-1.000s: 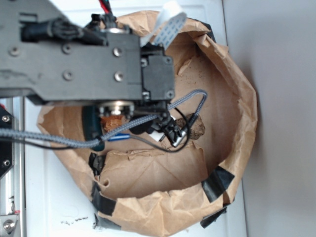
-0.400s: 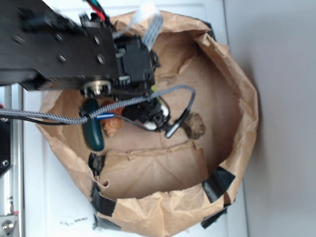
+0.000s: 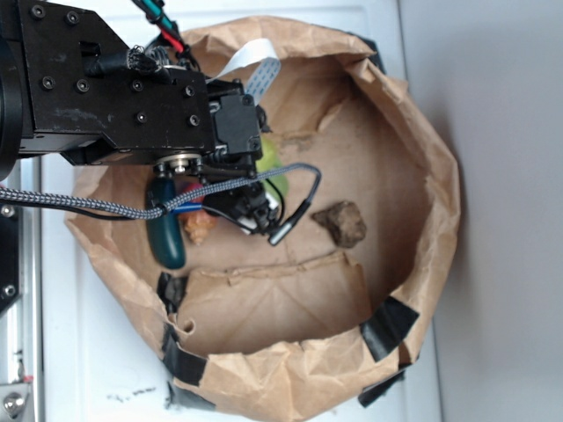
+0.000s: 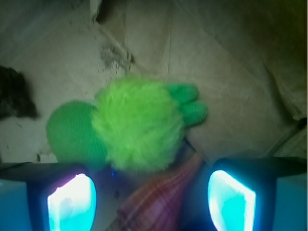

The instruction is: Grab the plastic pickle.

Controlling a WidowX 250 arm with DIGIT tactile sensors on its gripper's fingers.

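The plastic pickle [image 3: 165, 236], a glossy dark teal oblong, lies at the left inside wall of the paper bag and is partly covered by my arm [image 3: 114, 97]. It does not show in the wrist view. An orange ribbed shell [image 3: 198, 226] lies just right of it. In the wrist view my gripper [image 4: 150, 185] is open above the shell [image 4: 159, 202], which lies between the glowing pads [image 4: 72, 202]. The fuzzy lime-green toy [image 4: 137, 125] lies just ahead of the fingertips. From the exterior my gripper's fingers are hidden under the arm.
A crumpled brown paper bag [image 3: 422, 176], patched with black tape [image 3: 387, 325], forms a walled basin around everything. A brown rock [image 3: 343, 223] lies right of centre. The lime toy [image 3: 273, 167] peeks out by the wrist. A braided cable [image 3: 88, 207] crosses over the pickle.
My arm has moved left and toward the bag's far-left side, uncovering the pickle, the shell and the whole rock. The objects themselves stayed put.
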